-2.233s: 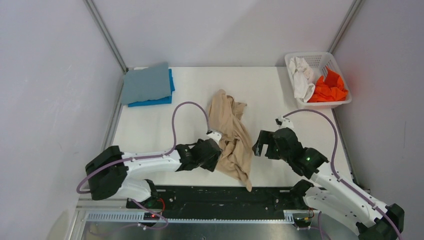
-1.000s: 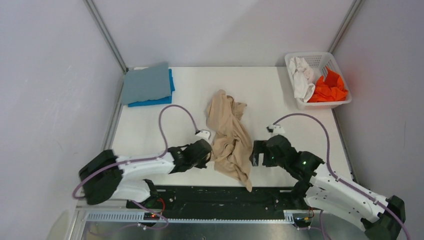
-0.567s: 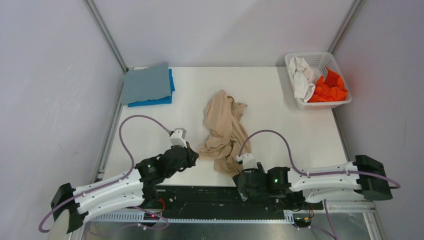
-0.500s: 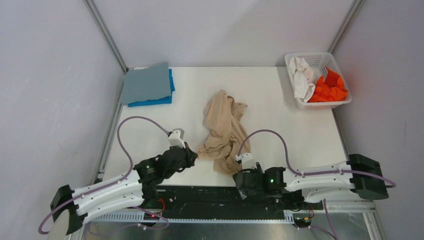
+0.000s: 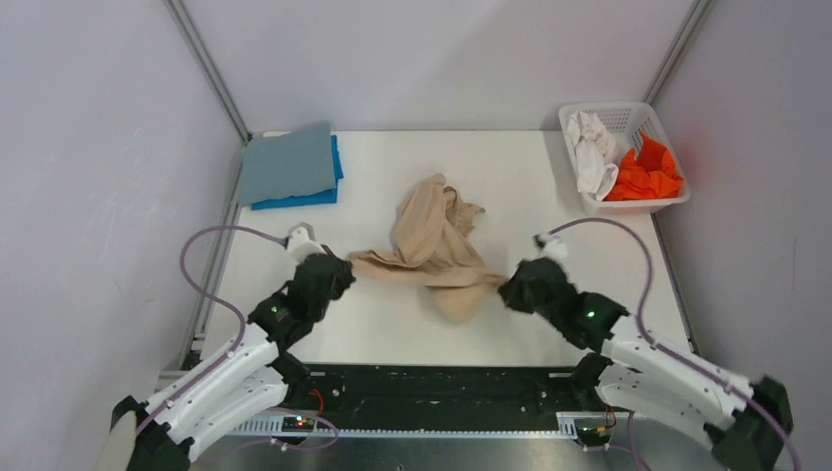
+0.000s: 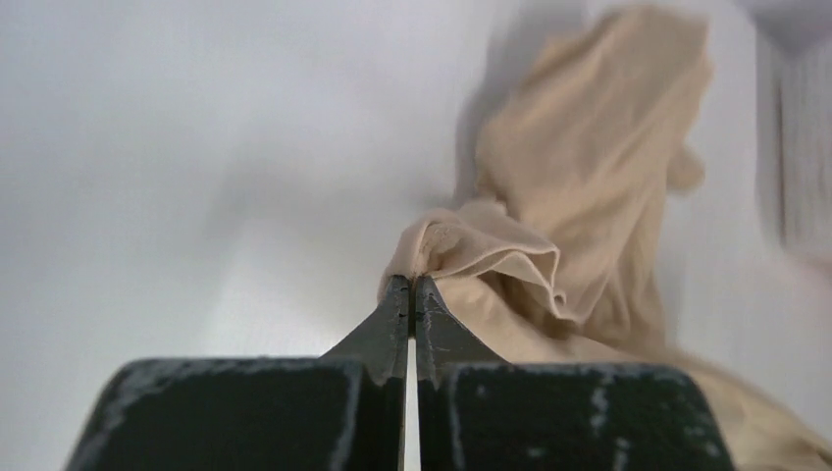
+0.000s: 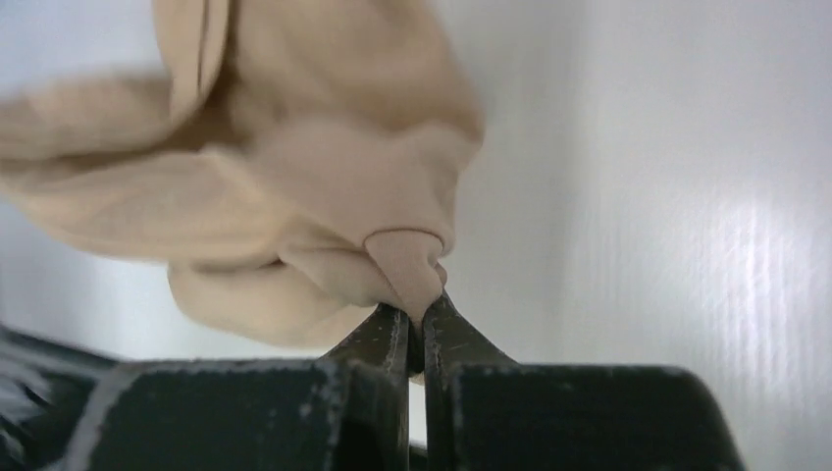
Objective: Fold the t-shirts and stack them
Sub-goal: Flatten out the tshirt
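The tan shirt (image 5: 432, 245) is clamped at one end by the left gripper (image 6: 411, 285) and at the other by the right gripper (image 7: 417, 312), and is stretched between them over the table (image 5: 549, 211). Far left, a grey-blue shirt (image 5: 287, 162) is stacked on a blue shirt (image 5: 294, 202). Far right, a white shirt (image 5: 592, 147) and an orange shirt (image 5: 646, 175) are heaped in the basket (image 5: 628, 107).

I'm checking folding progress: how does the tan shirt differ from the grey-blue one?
The tan shirt is crumpled in the middle; the grey-blue shirt lies folded flat at the far-left corner. The tan shirt is pinched by the left pincer and right pincer; the grey-blue shirt is untouched, stacked on a bright blue shirt. Both are plain cloth.
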Robot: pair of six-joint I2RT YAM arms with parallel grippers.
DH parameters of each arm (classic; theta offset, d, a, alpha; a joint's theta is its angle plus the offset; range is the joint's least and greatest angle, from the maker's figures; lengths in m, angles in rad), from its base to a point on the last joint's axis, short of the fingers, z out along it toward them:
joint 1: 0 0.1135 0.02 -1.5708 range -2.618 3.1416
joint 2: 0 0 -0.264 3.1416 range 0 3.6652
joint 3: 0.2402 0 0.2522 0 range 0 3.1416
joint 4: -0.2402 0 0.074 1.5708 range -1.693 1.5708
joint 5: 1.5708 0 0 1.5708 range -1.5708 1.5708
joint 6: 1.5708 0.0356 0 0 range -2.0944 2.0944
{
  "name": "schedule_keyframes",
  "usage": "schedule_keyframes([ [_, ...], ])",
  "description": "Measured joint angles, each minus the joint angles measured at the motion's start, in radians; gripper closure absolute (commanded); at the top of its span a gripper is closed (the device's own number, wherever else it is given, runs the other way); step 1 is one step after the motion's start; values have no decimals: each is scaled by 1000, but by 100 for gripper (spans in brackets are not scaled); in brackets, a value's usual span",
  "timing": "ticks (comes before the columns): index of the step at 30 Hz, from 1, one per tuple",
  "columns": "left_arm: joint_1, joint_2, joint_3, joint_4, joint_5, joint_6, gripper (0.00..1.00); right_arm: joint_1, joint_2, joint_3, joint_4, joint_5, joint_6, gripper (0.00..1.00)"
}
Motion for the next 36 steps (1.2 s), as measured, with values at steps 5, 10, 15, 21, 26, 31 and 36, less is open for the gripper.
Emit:
schedule_keyframes([
  [5,193,90,161,11,4,40,100,-472,-87,37,94,-306,-99,100],
  [10,259,140,379,24,33,111,100,-698,50,266,122,-597,-171,100],
  [15,269,101,591,32,40,199,100,-750,95,562,134,-773,-242,100],
  [21,272,-20,820,29,135,272,100,-748,79,916,83,-937,-354,100],
  [26,273,-99,982,38,270,301,100,-744,70,1204,-18,-1029,-433,100],
  [31,275,-132,1107,41,385,312,100,-747,68,1430,-54,-1112,-475,100],
  [36,274,-126,1106,33,388,335,100,-757,84,1506,-83,-1142,-529,100],
])
